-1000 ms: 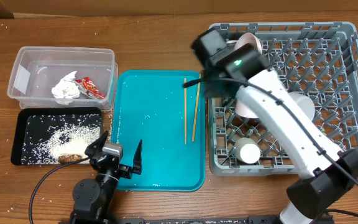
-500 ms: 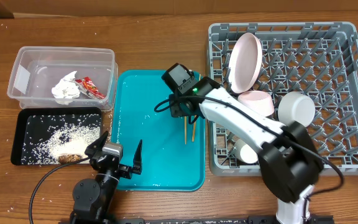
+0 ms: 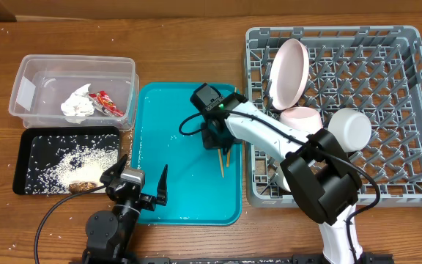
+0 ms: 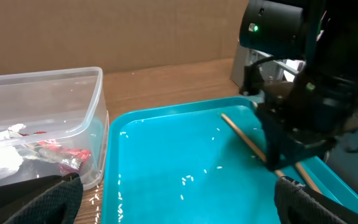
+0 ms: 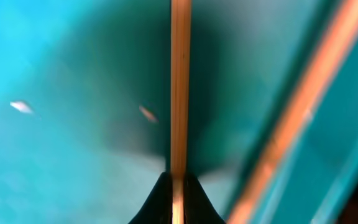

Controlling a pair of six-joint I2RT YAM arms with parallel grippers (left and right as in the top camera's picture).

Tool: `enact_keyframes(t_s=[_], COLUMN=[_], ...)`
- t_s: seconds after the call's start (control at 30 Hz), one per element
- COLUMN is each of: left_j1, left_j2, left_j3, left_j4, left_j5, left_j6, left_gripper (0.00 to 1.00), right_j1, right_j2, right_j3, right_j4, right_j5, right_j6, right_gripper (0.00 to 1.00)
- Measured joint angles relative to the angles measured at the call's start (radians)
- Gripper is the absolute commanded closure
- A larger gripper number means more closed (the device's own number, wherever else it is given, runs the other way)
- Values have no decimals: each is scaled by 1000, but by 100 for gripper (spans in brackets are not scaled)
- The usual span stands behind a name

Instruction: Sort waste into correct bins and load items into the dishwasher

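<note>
Two wooden chopsticks (image 3: 223, 160) lie on the teal tray (image 3: 167, 147), next to the grey dish rack (image 3: 416, 110). My right gripper (image 3: 215, 139) is down on them, shut on one chopstick (image 5: 180, 93); the other chopstick (image 5: 291, 137) lies loose beside it. My left gripper (image 3: 136, 192) is open and empty over the tray's left edge. The rack holds the pale plate (image 3: 288, 70) on edge, the pink bowl (image 3: 301, 121) and the white bowl (image 3: 350, 128). The clear tub (image 3: 28, 70) holds the napkin (image 3: 77, 105) and red wrapper (image 3: 108, 104). The black tray (image 3: 20, 158) holds rice (image 3: 79, 161) and a brown scrap (image 3: 83, 187).
Loose rice grains (image 4: 188, 180) dot the teal tray (image 4: 166, 143). In the left wrist view the right arm (image 4: 303, 93) stands over a chopstick (image 4: 244, 134), and the clear tub (image 4: 73, 106) sits at the left. The table is bare wood.
My right arm has swung from the rack to the teal tray and come down on the chopsticks, closing on one. The held chopstick has shifted slightly. The left arm has not moved.
</note>
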State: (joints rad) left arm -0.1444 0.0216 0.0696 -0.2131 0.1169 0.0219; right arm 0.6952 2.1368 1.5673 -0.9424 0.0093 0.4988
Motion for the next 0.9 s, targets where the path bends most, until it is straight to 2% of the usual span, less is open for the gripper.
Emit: enact_keyframes(t_s=[0.17,0.47,0.7,0.73,0.8,0.87,0.9], left_j1=[0,0,0,0,0,0,0], left_j2=[0,0,0,0,0,0,0], left_j3=[0,0,0,0,0,0,0], left_j4=[0,0,0,0,0,0,0], left_j5=[0,0,0,0,0,0,0], left_j6=[0,0,0,0,0,0,0], left_gripper=[0,0,0,0,0,0,0], right_j1=[0,-39,-188,-210,-245,-255,-254], right_j2=[-33,-367,-346,-331,-303,-288,-285], right_j3=[48,106,92,86,76,72,70], right_j4=[-79,-80,-82,-84,-89,-99,-101], right_j5=[65,269,283,266,219,184,169], right_j6=[-29,-122,-201,-214,-239,-254,-262], right_gripper=[96,96,96,94,79,75,68])
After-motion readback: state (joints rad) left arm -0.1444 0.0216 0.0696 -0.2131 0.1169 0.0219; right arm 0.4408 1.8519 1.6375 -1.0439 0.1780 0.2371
